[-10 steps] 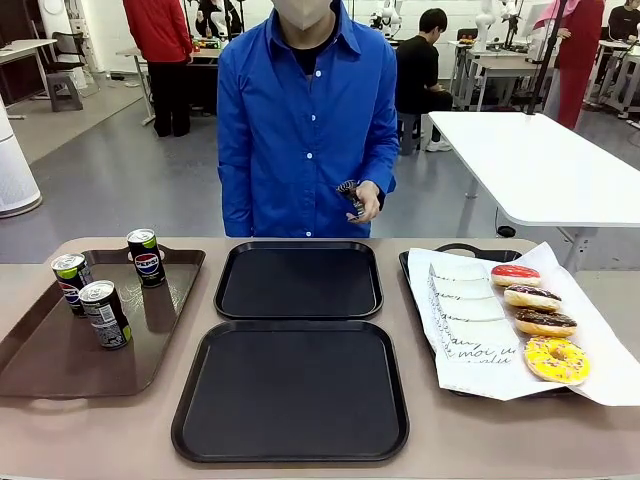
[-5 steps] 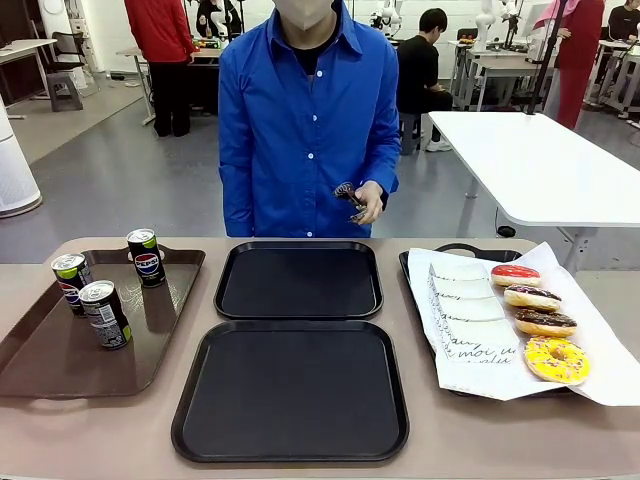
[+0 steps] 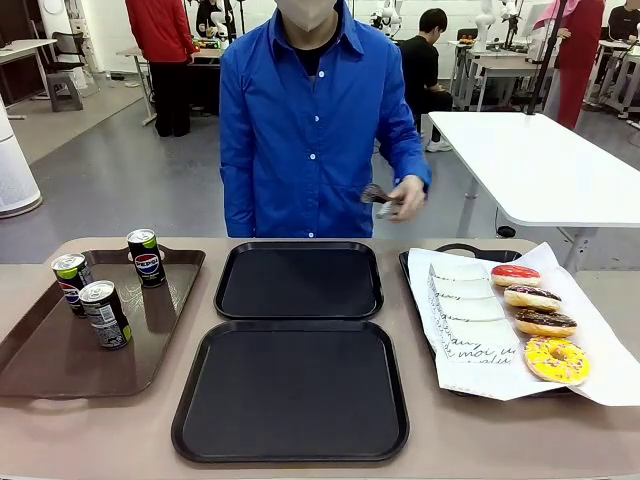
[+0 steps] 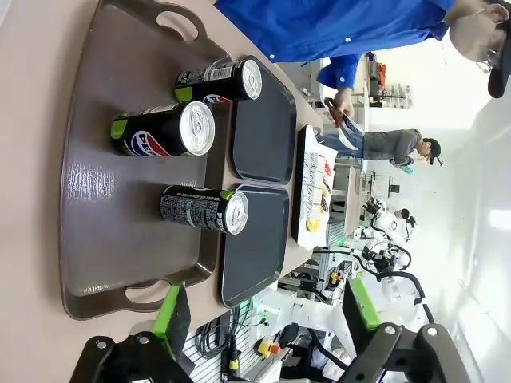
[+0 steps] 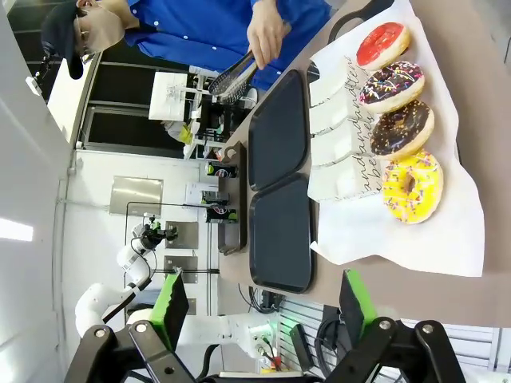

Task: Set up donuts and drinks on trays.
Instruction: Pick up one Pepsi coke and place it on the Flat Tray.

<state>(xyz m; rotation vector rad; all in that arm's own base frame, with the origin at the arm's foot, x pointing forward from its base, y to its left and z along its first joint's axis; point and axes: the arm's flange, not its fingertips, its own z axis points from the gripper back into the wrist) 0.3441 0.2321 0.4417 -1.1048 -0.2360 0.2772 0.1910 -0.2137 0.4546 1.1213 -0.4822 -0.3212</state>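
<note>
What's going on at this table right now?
A person at the far side holds tongs in one hand, short of any tray. Four donuts and paper sleeves lie on the paper-lined tray. Three drinks stand on the brown tray. The far black tray and the near black tray hold nothing yet. The left gripper hangs open facing the drinks, and the right gripper hangs open facing the donuts. Neither touches anything.

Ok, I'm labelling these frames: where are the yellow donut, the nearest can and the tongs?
Yellow donut (image 3: pixel 573 366), front view, icing beside the hole.
Nearest can (image 3: pixel 106 316), front view, middle of its side.
Tongs (image 3: pixel 374 194), front view, their free end.
</note>
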